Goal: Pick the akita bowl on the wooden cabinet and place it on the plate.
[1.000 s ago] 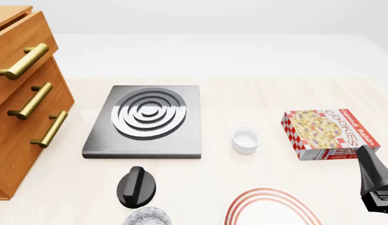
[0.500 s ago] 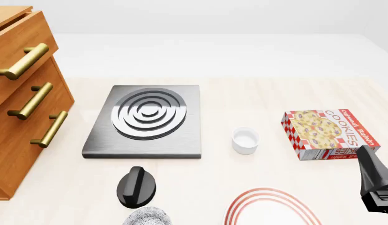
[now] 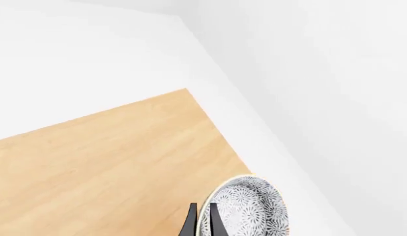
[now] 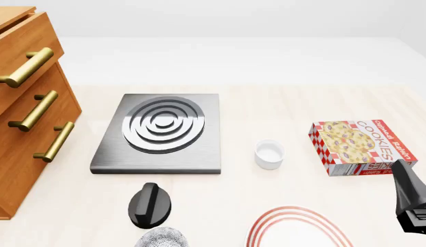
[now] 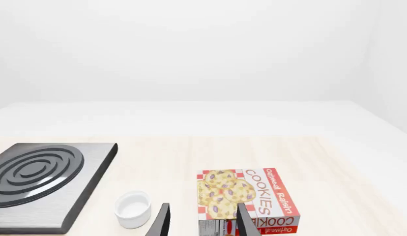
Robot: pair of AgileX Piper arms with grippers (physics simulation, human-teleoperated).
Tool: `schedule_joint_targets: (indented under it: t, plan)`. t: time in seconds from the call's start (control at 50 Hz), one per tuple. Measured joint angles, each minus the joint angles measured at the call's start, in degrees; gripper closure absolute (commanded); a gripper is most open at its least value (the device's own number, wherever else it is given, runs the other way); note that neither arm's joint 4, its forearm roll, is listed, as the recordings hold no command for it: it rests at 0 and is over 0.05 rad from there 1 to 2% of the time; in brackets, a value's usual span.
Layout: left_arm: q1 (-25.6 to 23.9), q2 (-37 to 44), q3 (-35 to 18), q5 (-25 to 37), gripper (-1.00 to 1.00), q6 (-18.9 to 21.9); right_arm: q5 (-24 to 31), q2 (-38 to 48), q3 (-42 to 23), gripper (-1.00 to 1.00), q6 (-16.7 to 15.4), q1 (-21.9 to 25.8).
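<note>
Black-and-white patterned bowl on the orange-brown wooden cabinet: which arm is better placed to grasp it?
Left. The left end effector sits by the bowl on the cabinet; the right end effector faces the red cookie box.

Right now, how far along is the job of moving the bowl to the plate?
Done: the left gripper is at the bowl, with its fingers apparently closed on the rim. In hand: that grasp, above a wooden surface; I cannot tell whether the bowl is lifted. Left: carrying it to the plate, whose visible part is bare. The right gripper is open.
</note>
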Motion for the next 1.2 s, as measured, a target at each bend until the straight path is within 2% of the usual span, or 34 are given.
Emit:
schedule_joint_targets:
  t: [0.52, 1.2]
  plan:
    - [-6.8, -7.5, -2.9, 5.5, 1.0, -5.5, 0.0, 0.0, 0.0, -1.0, 0.0, 0.0]
    - [-17.8, -12.0, -5.4, 9.0, 1.0, -6.5, 0.0, 0.0, 0.0, -1.0, 0.0, 0.0]
